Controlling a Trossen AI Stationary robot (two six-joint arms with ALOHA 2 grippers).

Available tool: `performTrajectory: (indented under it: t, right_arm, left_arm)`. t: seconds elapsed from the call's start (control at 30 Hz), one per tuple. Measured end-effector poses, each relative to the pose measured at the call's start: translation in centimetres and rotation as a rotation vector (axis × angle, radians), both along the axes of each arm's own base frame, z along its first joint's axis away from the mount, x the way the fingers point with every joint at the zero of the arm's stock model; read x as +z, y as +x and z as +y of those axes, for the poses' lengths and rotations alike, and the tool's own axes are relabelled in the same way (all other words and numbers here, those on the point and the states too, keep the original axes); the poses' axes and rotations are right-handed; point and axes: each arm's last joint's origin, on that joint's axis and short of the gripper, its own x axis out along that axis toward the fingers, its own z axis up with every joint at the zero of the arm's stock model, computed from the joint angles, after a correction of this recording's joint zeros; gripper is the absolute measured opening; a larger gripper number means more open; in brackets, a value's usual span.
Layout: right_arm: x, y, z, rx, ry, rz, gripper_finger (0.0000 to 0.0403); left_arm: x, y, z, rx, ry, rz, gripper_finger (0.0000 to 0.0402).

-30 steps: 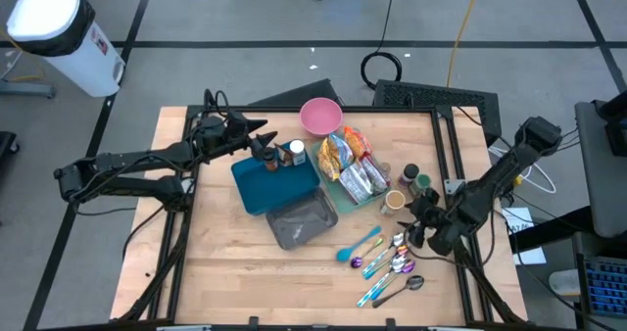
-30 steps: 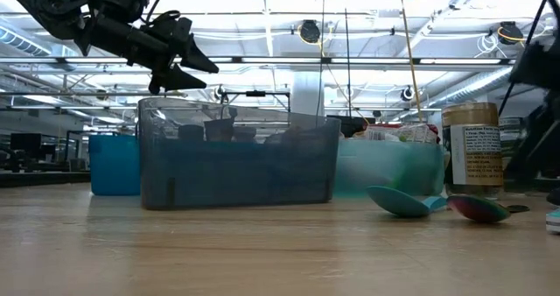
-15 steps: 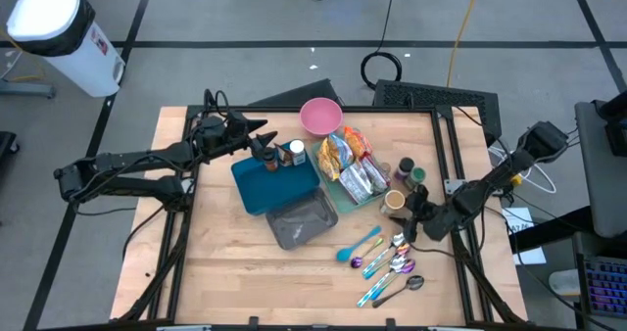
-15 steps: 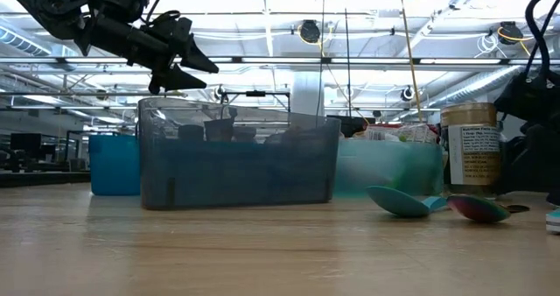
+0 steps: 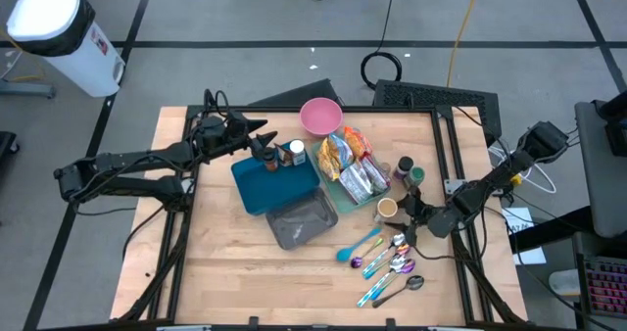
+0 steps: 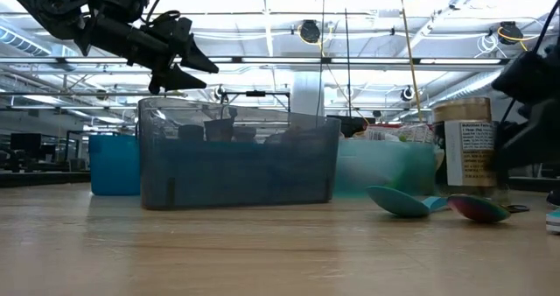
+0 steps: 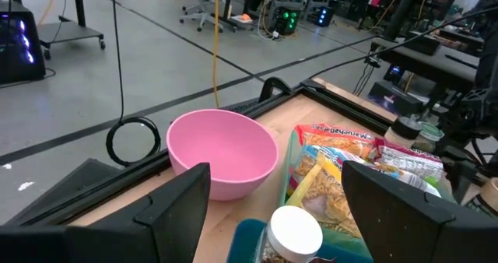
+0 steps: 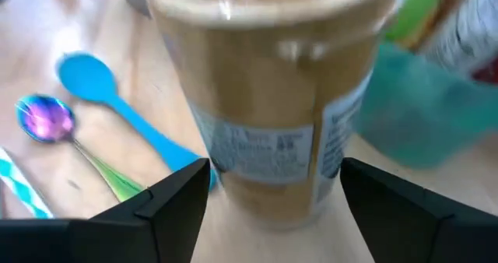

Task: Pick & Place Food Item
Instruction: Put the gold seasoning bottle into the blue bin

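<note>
1. The right gripper [image 5: 409, 211] has the tan jar [image 8: 272, 99] between its fingers, its label facing the wrist camera. The fingers flank the jar on both sides, but whether they press on it or stand just clear cannot be told. The jar looks like the food item to pick, so this is judged the grasp step, with carrying and placing not yet done.
2. Just beside that gripper lies a loose group of cutlery: a blue spoon [image 5: 361, 243] nearest, then several metallic spoons [image 5: 392, 262] fanned together; their exact count is unclear.
3. Beyond the jar sit two small dark-lidded pots [image 5: 412, 170], close to the gripper.
4. Farther on, a teal tray [image 5: 343, 196] holds a handful of snack packets [image 5: 353, 165], presumably kept together as stock.
5. Past it stand one grey bin [image 5: 302, 221], one blue bin [image 5: 274, 184] and one pink bowl [image 5: 320, 117], likely candidates for the drop.
6. Farthest off, the left gripper [image 5: 257, 133] hovers with its fingers apart over the blue bin's far edge, beside two small bottles [image 5: 282, 154], holding nothing.
</note>
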Motion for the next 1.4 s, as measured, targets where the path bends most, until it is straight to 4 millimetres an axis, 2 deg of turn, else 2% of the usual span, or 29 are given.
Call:
performTrajectory:
  t: [0.67,0.93,1.13,1.27,1.4]
  right_arm:
    - [1.3,0.6,0.5,0.030,0.041,-0.127,0.0279]
    - [1.8,0.9,0.7,0.007,0.132,-0.186,0.0327]
    - [1.6,1.0,0.7,0.030,0.079,-0.172,0.0340]
    - [0.8,1.1,0.9,0.064,-0.027,-0.122,0.0337]
    - [0.8,2.0,1.6,0.080,-0.066,-0.111,0.0340]
  left_arm:
    - [0.0,0.0,0.0,0.000,0.000,0.000,0.0292]
    - [0.0,0.0,0.0,0.000,0.000,0.000,0.0292]
    - [0.0,0.0,0.0,0.001,-0.005,-0.003,0.0292]
    - [0.0,0.0,0.0,0.001,-0.005,-0.003,0.0292]
    - [0.0,0.0,0.0,0.001,-0.005,-0.003,0.0292]
